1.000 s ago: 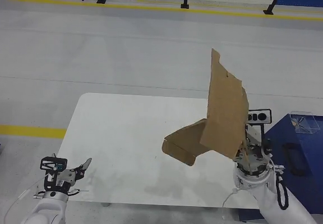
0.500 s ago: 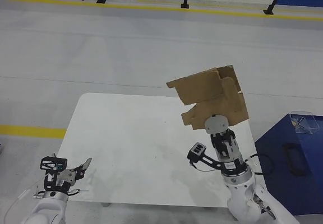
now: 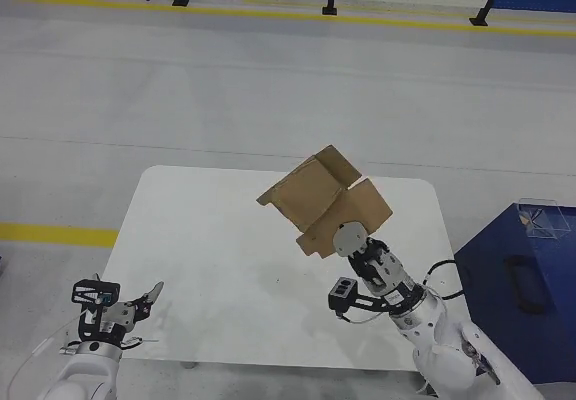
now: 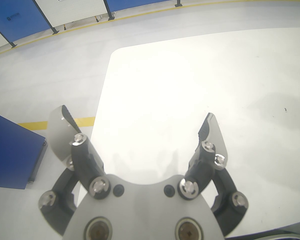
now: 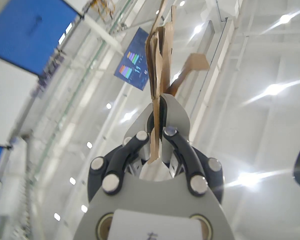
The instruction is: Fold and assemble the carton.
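Above table (image 3: 198, 250), right end effector (image 5: 160, 101) clamps carton (image 3: 318, 200) pointing upward, left end effector (image 4: 136, 112) wide.

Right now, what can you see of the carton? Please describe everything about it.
The carton is brown cardboard, not yet assembled: flat panels lying close together, with one flap bent away from the rest. It is held up in the air over the white table, tilted, rising from the right gripper, whose jaws are shut on its lower edge. Nothing else touches it.
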